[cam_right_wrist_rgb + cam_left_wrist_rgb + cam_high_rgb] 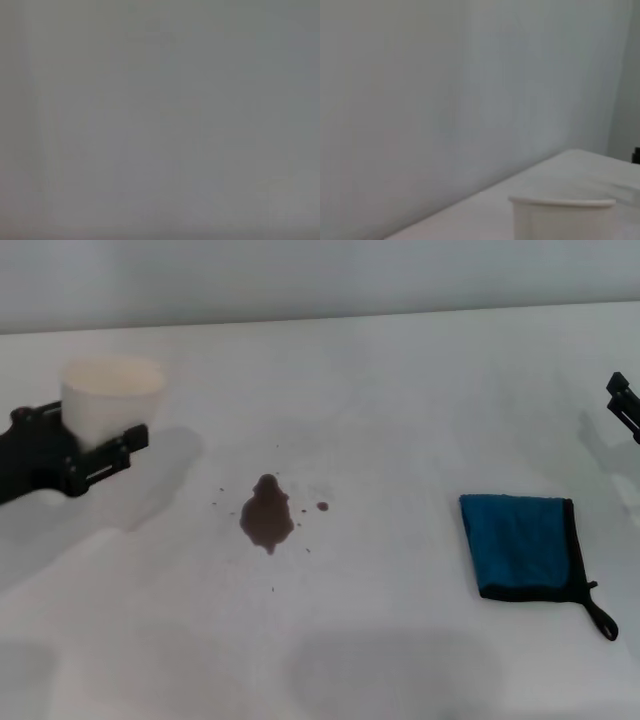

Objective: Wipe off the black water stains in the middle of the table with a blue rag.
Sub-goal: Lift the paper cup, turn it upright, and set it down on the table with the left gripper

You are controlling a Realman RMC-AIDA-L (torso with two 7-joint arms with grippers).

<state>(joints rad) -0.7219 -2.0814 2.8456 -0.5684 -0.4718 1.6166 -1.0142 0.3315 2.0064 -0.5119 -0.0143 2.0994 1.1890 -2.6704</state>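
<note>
While the brown stains [267, 516] lie near the middle of the table [400, 380], the blue rag [520, 545] rests flat well to the right of them, apart from both arms, its black edge trim and small corner loop [603, 620] turned away from the blot. Tiny specks ring the pear-shaped blot, the largest just to its right. Well to the left of the stains, the left gripper [95, 445] is closed around a white paper cup [110, 400], held upright with its open rim up; the left wrist view shows that cup's rim [562, 201] against a pale wall. Far to the right of the stains, beyond the rag, the right gripper [622, 405] shows only at the frame's edge, and whether its fingers are parted cannot be told. Nothing touches the rag or the stains.
</note>
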